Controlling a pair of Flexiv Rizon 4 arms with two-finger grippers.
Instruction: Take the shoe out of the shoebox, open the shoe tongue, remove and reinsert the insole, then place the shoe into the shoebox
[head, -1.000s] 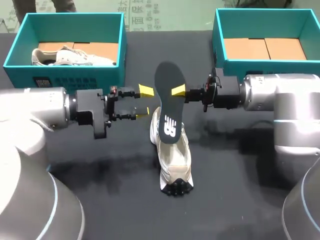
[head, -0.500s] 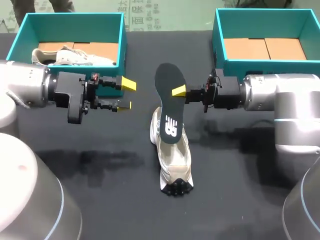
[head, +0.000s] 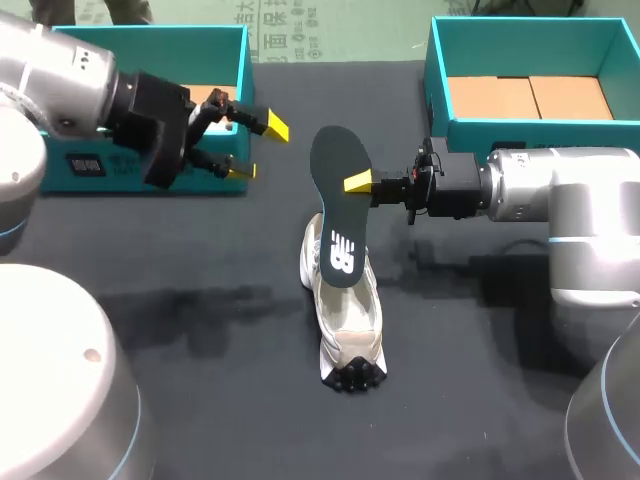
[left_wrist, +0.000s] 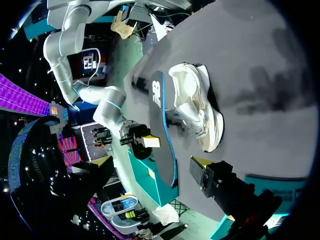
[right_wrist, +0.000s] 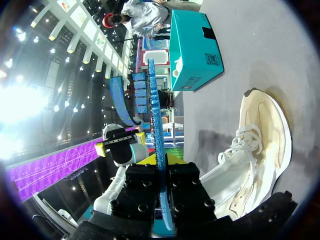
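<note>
Right gripper (head: 346, 182): clamped on the insole (head: 337, 210). One yellow tip shows on its near face in my head view. In the right wrist view the insole's edge (right_wrist: 156, 125) runs straight up between the two fingers (right_wrist: 161, 160).

Insole: dark, with a white mark near its lower end. It is held up off the table (head: 200, 260) at a tilt, the upper end toward the far edge. The lower end overlaps the shoe (head: 348, 310); I cannot tell whether it sits inside.

Shoe: a pale lace-up trainer resting on its sole on the dark table, midway between the boxes and outside both. In the right wrist view it lies just beside the gripper, laces showing (right_wrist: 255, 145).

Left gripper (head: 259, 148): released, its yellow tips spread and nothing between them. It hangs at the near right corner of the left shoebox (head: 243, 70), well apart from shoe and insole.

Left wrist view: looks across the table at the shoe (left_wrist: 197, 107), with the insole (left_wrist: 161, 130) standing beside it in my other arm's gripper (left_wrist: 145, 141).

Right shoebox (head: 432, 70): teal, open-topped, at the far right of the table, with a brown cardboard floor showing.

Left shoebox: teal, at the far left; my left arm covers most of its inside.
</note>
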